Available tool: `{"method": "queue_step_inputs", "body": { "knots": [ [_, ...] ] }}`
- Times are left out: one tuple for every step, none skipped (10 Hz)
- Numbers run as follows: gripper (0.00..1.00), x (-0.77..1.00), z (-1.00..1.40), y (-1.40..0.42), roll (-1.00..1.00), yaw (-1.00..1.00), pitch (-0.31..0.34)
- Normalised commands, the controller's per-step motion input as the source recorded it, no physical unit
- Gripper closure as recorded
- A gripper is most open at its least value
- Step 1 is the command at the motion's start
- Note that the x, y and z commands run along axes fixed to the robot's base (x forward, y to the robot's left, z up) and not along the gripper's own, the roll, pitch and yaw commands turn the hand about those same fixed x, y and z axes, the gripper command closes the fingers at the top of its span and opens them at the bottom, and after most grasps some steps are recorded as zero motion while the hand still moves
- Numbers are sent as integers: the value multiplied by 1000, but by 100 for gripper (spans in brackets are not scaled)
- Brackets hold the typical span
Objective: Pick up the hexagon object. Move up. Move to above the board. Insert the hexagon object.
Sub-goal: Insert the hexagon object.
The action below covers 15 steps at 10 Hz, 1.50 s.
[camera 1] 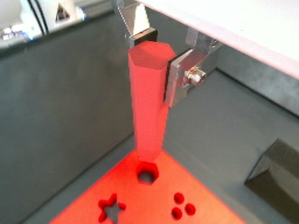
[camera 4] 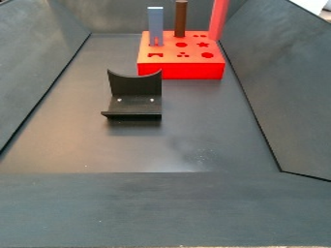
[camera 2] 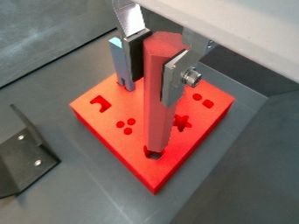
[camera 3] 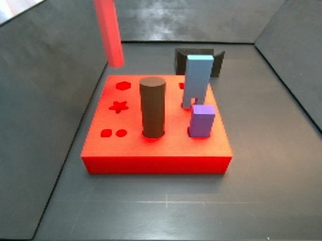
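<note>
My gripper (camera 1: 160, 59) (camera 2: 156, 63) is shut on the hexagon object (camera 1: 149, 105) (camera 2: 156, 105), a tall thin red prism held upright near its top. Its lower end hangs above a dark hole (camera 1: 146, 175) in the board (camera 1: 82, 206) (camera 2: 100, 118), a flat bright red block with star and circle cut-outs. In both side views the hexagon object (camera 3: 108, 33) (camera 4: 218, 17) hangs above the board (camera 3: 157, 151) (camera 4: 181, 66) and runs past the frame's edge, and the gripper is out of frame.
A dark brown cylinder (camera 3: 152, 106) (camera 4: 181, 16), a light blue block (camera 3: 198, 80) (camera 2: 121, 66) (camera 4: 154, 21) and a small purple block (camera 3: 201, 120) stand in the board. The fixture (camera 4: 134, 95) (camera 2: 24, 153) (camera 3: 199, 56) stands on the dark grey floor. Sloped grey walls enclose the floor.
</note>
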Motion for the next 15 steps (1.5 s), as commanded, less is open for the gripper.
{"method": "queue_step_inputs", "body": {
  "knots": [
    [100, 526, -454, -31, 76, 0, 66],
    [100, 286, -491, 0, 19, 0, 51],
    [100, 40, -334, 51, 0, 0, 31],
    [100, 97, -146, 94, -53, -17, 27],
    [100, 0, -74, 91, 0, 0, 37],
    [100, 0, 37, 0, 0, 0, 66],
    [100, 3, 20, 0, 0, 0, 67],
    [100, 0, -154, 0, 6, 0, 40],
    [100, 11, -186, 0, 6, 20, 20],
    [100, 51, -246, 0, 66, 40, 60],
    [100, 146, -203, -20, 0, 0, 0],
    [100, 151, -46, -23, -14, 0, 0],
    [100, 103, -3, -29, -1, 0, 0],
    [100, 6, 0, -17, -29, 0, 0],
    [100, 0, -23, 0, 0, 0, -3]
  ]
}}
